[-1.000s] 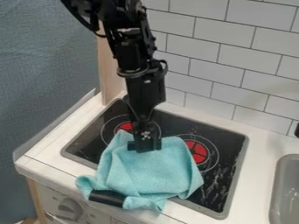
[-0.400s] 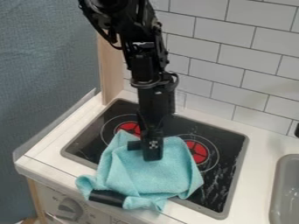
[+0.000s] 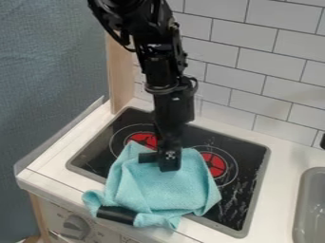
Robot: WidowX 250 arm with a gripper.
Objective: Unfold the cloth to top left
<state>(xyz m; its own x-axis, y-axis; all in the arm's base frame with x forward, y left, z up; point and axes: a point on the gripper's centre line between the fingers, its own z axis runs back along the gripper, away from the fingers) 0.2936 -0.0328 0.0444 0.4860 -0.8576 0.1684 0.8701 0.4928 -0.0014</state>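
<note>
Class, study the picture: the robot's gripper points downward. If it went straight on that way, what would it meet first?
The gripper would most likely meet the light blue cloth first, near its upper part. Depth is unclear, so it may already be touching it.

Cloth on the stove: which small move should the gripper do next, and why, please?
Probably close the gripper to pinch the cloth: its fingers are apart at the cloth's upper part, and the cloth lies rumpled, so it seems to need pulling open.
</note>
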